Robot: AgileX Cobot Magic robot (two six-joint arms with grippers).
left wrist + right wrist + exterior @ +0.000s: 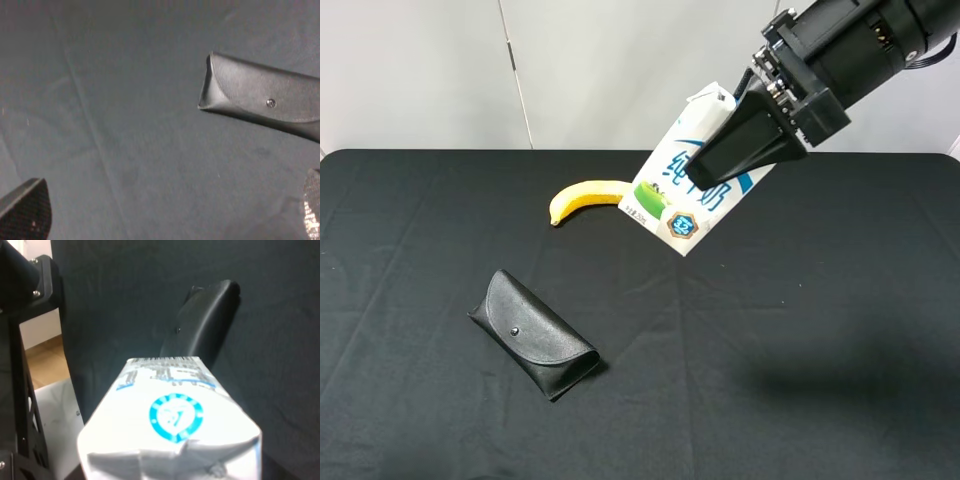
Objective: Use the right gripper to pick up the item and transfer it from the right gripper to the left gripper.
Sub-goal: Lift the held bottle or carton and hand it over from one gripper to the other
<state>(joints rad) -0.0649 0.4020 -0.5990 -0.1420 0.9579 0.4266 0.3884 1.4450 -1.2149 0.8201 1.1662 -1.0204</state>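
Note:
The white milk carton (682,190) with blue characters and a green patch hangs tilted in the air above the back middle of the table. My right gripper (725,150) is shut on its upper part, coming in from the upper right. In the right wrist view the carton (170,420) fills the foreground with its blue round mark facing the camera. My left gripper (167,220) is out of the exterior high view. Its fingertips (25,212) stand wide apart and empty high above the black cloth.
A yellow banana (585,197) lies on the black cloth just left of the carton. A black snap-button glasses case (533,333) lies at the left middle and also shows in the right wrist view (205,325). A black frame (20,340) stands beyond the table edge.

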